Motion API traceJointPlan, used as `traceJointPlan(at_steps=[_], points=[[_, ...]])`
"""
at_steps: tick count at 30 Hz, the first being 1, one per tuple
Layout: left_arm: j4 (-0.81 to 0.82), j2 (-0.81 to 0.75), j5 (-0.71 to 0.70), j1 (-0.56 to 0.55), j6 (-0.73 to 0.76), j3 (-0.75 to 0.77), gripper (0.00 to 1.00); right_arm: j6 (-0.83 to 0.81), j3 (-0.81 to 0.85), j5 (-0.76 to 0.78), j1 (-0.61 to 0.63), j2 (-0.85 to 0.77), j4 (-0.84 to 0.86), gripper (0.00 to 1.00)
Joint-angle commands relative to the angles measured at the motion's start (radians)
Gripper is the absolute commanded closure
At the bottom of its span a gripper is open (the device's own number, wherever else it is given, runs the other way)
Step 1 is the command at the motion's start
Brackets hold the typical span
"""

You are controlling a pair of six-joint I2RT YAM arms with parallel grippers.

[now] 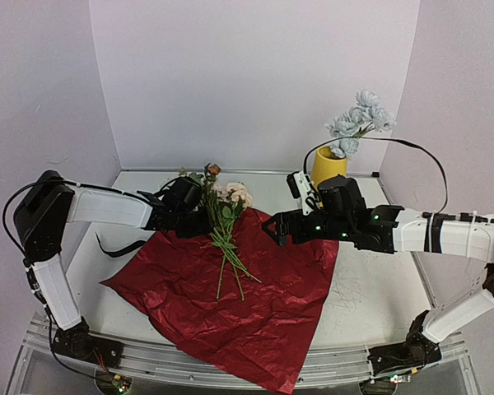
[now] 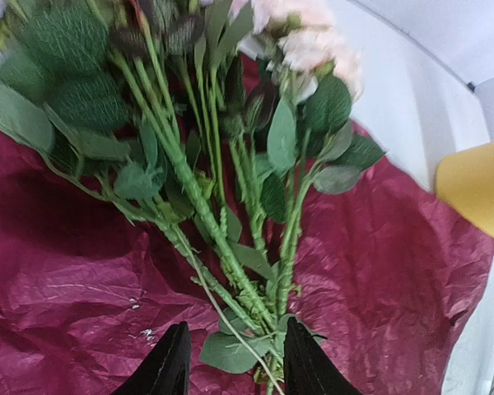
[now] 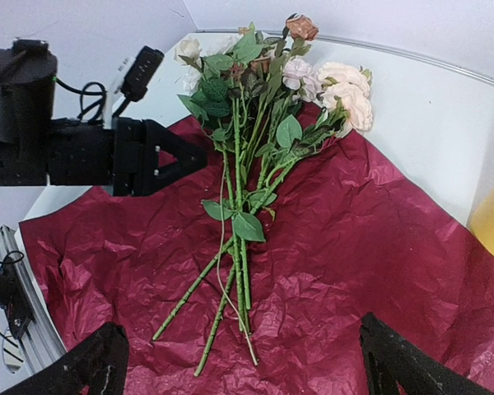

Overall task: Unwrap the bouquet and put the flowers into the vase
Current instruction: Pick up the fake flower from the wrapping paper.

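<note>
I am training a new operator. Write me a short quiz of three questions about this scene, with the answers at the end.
1. True or false: the red wrapping paper is tied around the loose flowers.
2. What stands in the yellow vase? A) nothing B) pale blue flowers C) every flower of the bouquet
3. Fill in: the left gripper and the right gripper are both ___.

Key
1. False: the paper lies spread out under them.
2. B.
3. Open; neither holds anything.
</note>
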Motion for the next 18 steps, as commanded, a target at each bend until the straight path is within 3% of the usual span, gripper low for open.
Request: traceJointPlan(at_steps=[1,12,18], points=[[0.04,0.069,0.071,0.012,-0.008,0.062,0.61,-0.014,0.034,0.019,0.006,-0.023,-0.003,0.02],[0.098,0.166,0.144,0.025,-0.013,0.072,0.63,-0.026,0.025,0.038,0.005,-0.026,-0.014,0.02],[0.111,0.179,0.129,0.029,-0.02,0.076,0.8,-0.032,0.015,0.048,0.006,-0.035,-0.022,0.02]])
